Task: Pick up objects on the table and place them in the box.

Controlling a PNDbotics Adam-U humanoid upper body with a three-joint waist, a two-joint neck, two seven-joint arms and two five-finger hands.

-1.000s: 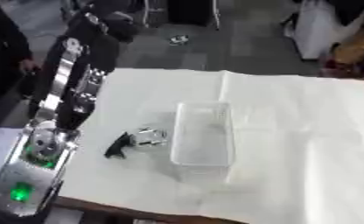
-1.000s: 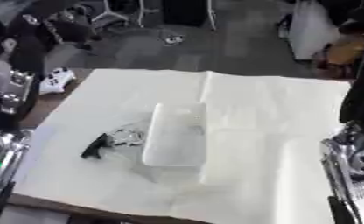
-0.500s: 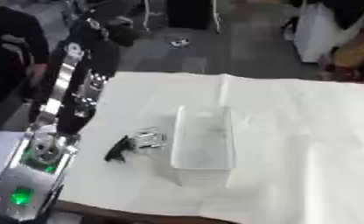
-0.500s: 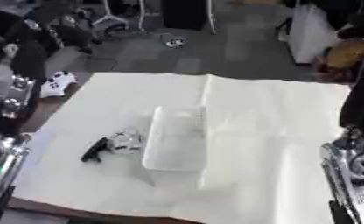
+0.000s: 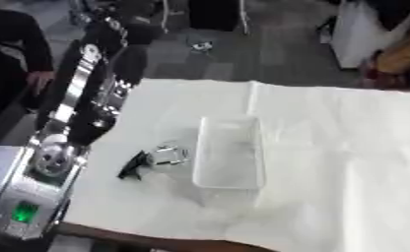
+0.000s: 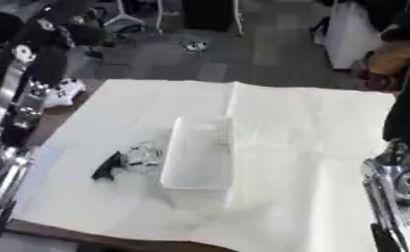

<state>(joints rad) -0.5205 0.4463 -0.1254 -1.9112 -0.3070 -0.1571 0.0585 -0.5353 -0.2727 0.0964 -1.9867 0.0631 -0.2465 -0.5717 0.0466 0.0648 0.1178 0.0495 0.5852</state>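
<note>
Honestly can't tell what my left hand is doing right now: my left arm (image 5: 79, 106) runs up along the left edge of the table, and the hand itself is lost in the dark clutter past the far left corner, so whether the fingers are curled or straight, no idea. Different story on the other side, where my right arm (image 6: 402, 172) shows, at the right edge, but the hand is out of view. Neither hand is near the goods, so nothing's been picked up yet as far as I can judge. Moving outward, the thing I'm after is a small dark and shiny object (image 5: 153, 161) lying on the white cloth (image 5: 329, 147) toward the near left part of the table, just beside the long left wall of the clear box (image 5: 230, 150), which sits around the middle and looks empty. What worries me: the object is tucked close to that wall, so coming down on it could bump the box and shove it sideways. The cloth could also bunch or drag under my fingers. And the shiny part looks slippery, so I reckon it could squirt out of a pinch.
</note>
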